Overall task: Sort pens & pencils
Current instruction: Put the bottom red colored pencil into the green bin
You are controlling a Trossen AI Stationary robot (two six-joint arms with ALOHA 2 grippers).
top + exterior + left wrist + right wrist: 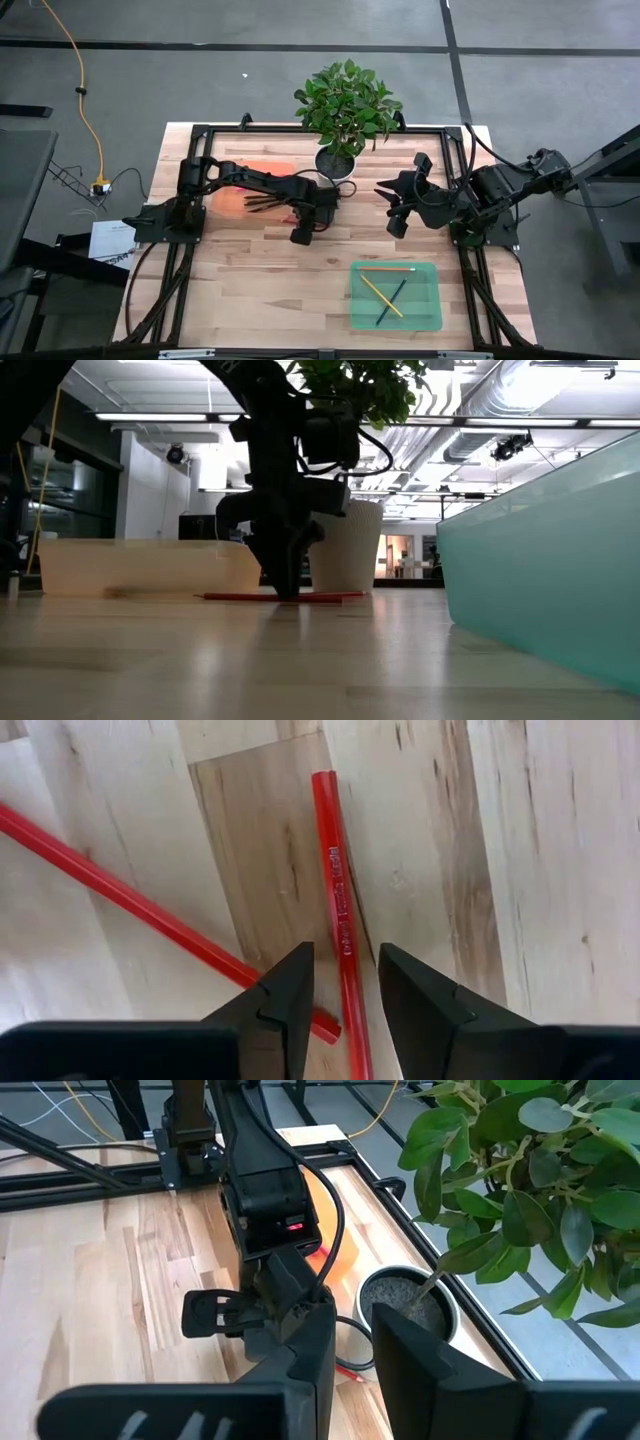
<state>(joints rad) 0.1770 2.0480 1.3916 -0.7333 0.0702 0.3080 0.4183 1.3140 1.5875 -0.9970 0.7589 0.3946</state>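
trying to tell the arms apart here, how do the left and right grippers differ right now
The left gripper is down at the table, fingers open astride a red pencil; the right gripper waits off the wood beside the potted plant, straddling nothing. The left one points down, the right one more level. Both are dark and two-fingered.

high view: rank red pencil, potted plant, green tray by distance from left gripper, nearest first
1. Red pencil: directly under the open left gripper, between its fingers.
2. Potted plant: beyond it, at the table's far edge.
3. Green tray: near-right, farthest.
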